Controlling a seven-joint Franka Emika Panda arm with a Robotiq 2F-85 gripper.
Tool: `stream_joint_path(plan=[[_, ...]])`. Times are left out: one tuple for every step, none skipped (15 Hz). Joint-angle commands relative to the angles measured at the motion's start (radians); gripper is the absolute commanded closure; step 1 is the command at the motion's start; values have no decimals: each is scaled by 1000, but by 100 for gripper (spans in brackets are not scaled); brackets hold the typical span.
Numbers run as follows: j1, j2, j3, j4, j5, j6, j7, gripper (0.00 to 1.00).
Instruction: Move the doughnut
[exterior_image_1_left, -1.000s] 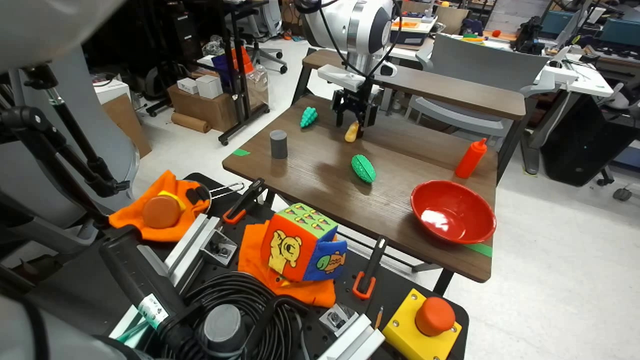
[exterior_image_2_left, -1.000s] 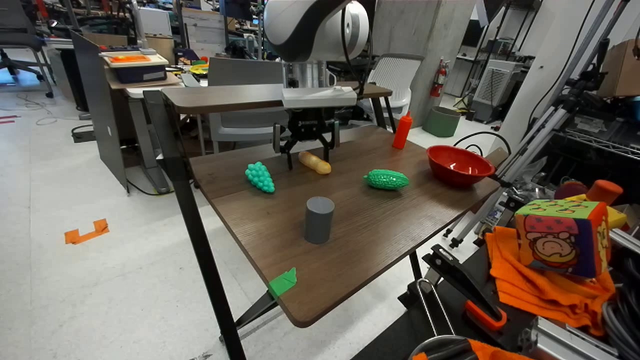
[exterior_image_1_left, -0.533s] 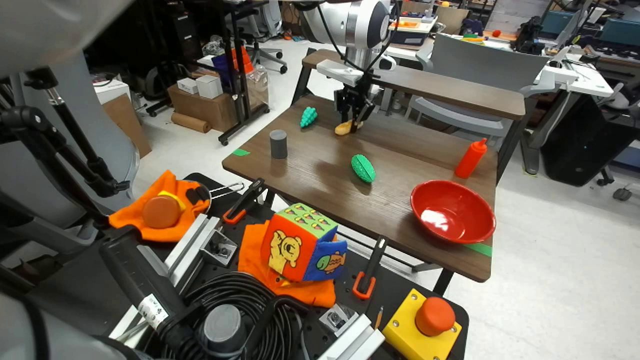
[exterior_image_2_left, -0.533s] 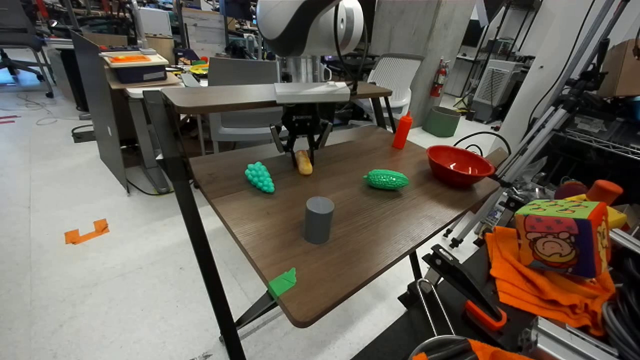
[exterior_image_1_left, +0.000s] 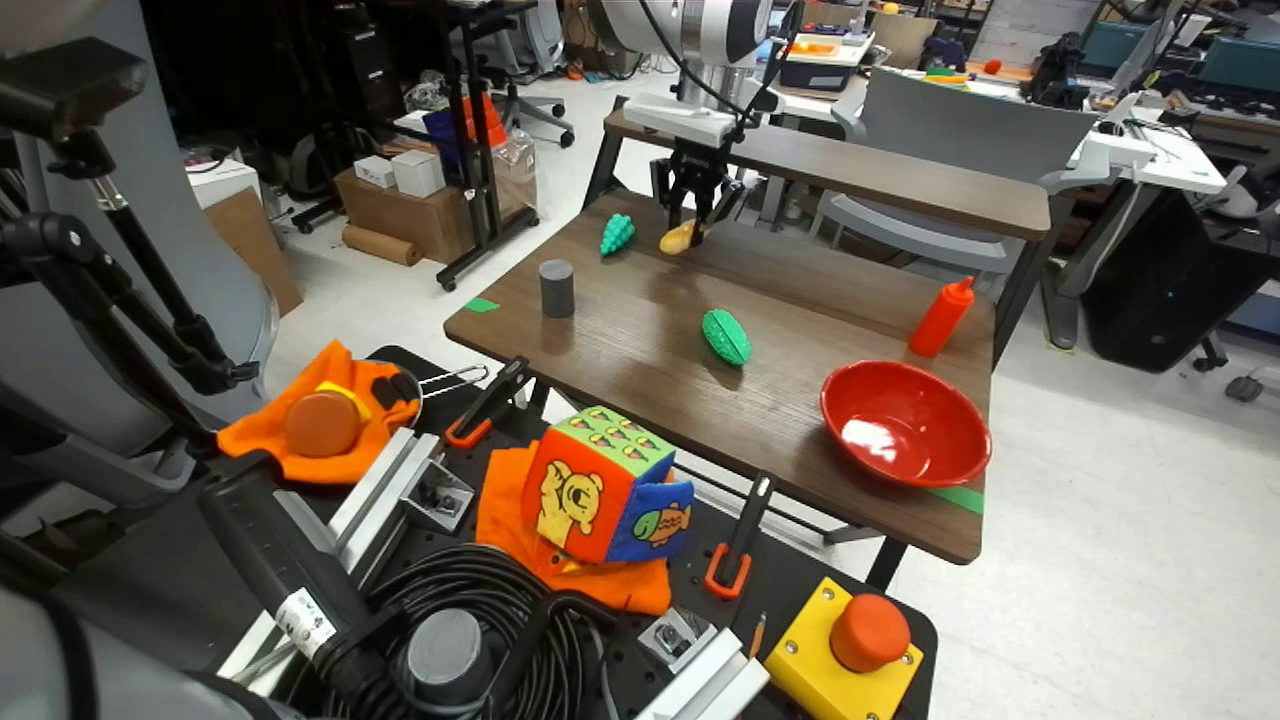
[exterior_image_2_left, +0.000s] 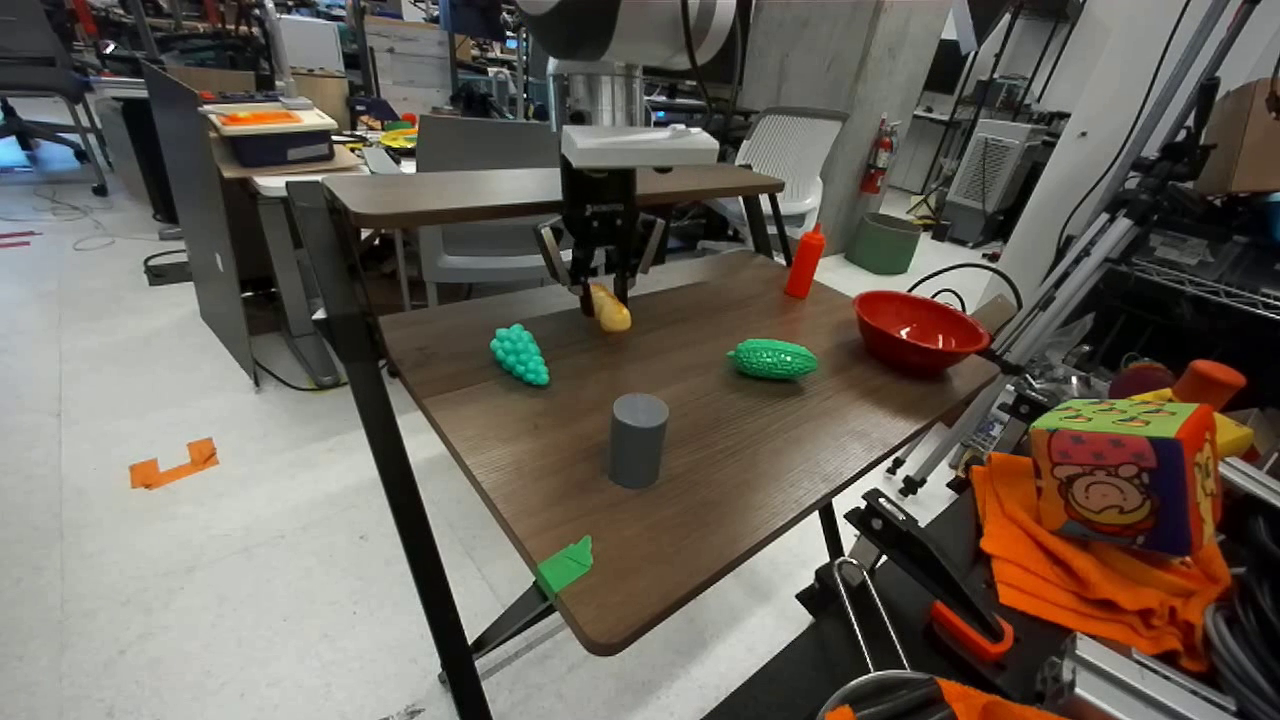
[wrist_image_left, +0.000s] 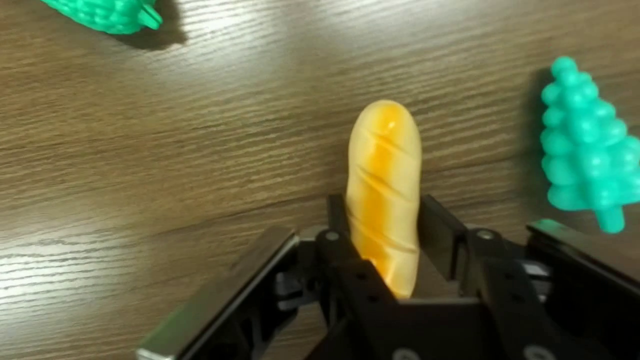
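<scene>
Stretching to the near edge of the table (exterior_image_1_left: 620, 362), room is left between grey cylinder (exterior_image_1_left: 557, 290) and green toy (exterior_image_1_left: 727, 337); upper centre, the doughnut (exterior_image_1_left: 676, 239) — long, yellow-orange, scored — is pinched between fingers of the gripper (wrist_image_left: 383, 210).

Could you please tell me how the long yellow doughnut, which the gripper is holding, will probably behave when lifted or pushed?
The doughnut is probably stiff: its free end extends past the gripper without visible bending. Its smooth, shiny surface suggests it may slip if the grip is loose. If set down and pushed, its long, rounded body might roll.
</scene>
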Motion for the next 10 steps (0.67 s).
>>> stream_joint_path(plan=[[-20, -174, 7, -240, -31, 13, -162, 86], [-26, -212, 4, -291, -39, 8, -197, 86], [-33, -248, 0, -339, -49, -1, -227, 86], [-41, -287, -2, -390, -62, 3, -255, 86], [-50, -322, -2, -439, -75, 20, -284, 86], [-58, -363, -2, -492, -90, 35, -309, 86], [-67, -401, 0, -541, -104, 48, -334, 86], [-71, -440, 2, -590, -122, 53, -355, 86], [-69, -473, 3, -640, -142, 65, -370, 86], [-68, -507, 4, -688, -162, 77, -381, 86]])
